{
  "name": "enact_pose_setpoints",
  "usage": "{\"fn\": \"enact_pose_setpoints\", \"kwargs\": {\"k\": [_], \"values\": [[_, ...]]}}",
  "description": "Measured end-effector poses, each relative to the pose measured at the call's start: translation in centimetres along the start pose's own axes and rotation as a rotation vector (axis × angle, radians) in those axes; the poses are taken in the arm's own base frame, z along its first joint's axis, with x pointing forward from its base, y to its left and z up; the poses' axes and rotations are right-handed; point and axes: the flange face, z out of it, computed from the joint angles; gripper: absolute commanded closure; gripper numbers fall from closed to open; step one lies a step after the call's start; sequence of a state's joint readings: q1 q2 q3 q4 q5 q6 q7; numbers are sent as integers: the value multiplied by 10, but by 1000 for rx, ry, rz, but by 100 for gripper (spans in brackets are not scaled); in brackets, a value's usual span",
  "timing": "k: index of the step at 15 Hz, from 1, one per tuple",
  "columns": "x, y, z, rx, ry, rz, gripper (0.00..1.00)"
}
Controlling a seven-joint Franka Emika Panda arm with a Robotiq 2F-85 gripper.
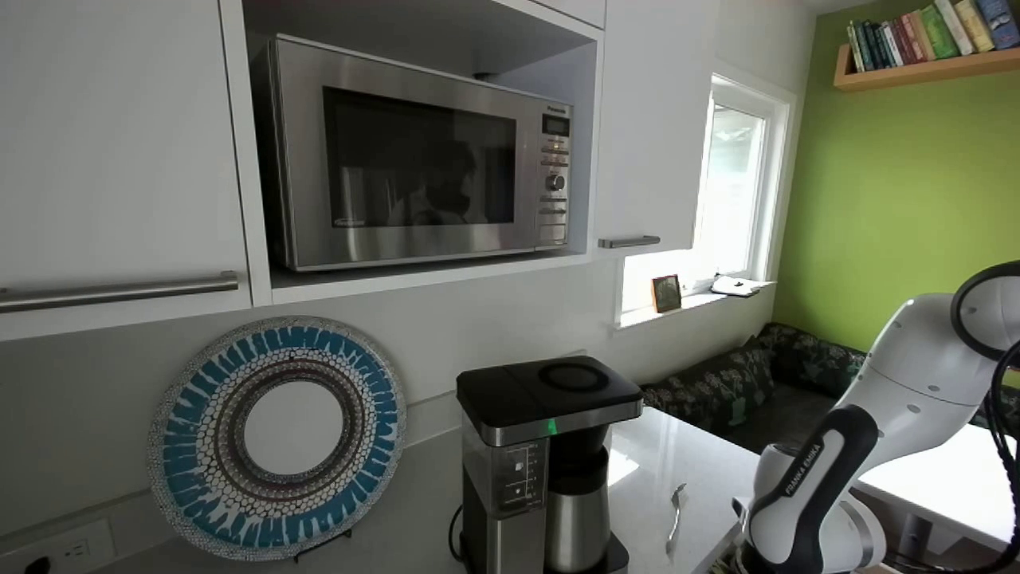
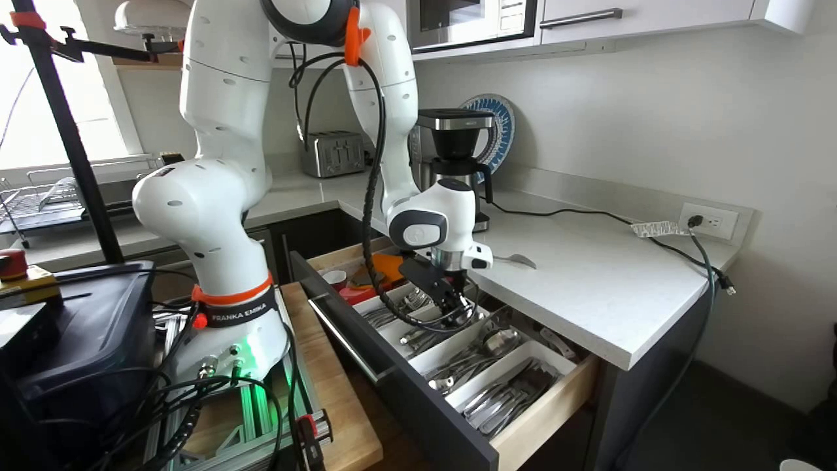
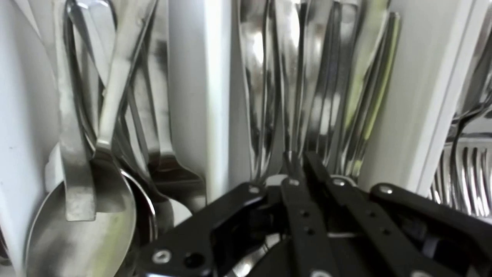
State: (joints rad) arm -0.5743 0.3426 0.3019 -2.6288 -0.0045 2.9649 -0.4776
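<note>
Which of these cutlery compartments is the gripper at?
The wrist view's middle compartment: the gripper is at its slim cutlery. The left compartment shows a large spoon; the right compartment, forks.

I see a bright window (image 1: 733, 183) between white cabinets (image 1: 119, 143) and a green wall (image 1: 892, 191), a dark floral sofa (image 1: 709, 391) below it, a pale counter (image 2: 575, 281), and dark floor (image 2: 719, 418).

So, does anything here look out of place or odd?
Yes, two small things. What looks like a fork lies out on the counter, while other cutlery sits in the open drawer. And a loose plug dangles past the counter's edge, not in the outlet.
</note>
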Motion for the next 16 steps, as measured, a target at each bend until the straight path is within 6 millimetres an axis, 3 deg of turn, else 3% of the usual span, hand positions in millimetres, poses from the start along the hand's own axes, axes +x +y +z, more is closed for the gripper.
{"fn": "enact_pose_setpoints", "kwargs": {"k": [1,2,3,10,12,13,16], "values": [[0,-1,0,3,-6,-5,100],[0,-3,1,6,-11,-10,73],[0,-4,2,9,-17,-16,73],[-2,-6,5,9,-34,-28,22],[-2,-5,6,13,-33,-21,59],[-2,-5,6,15,-32,-19,59],[-2,-6,7,22,-28,-13,84]]}}
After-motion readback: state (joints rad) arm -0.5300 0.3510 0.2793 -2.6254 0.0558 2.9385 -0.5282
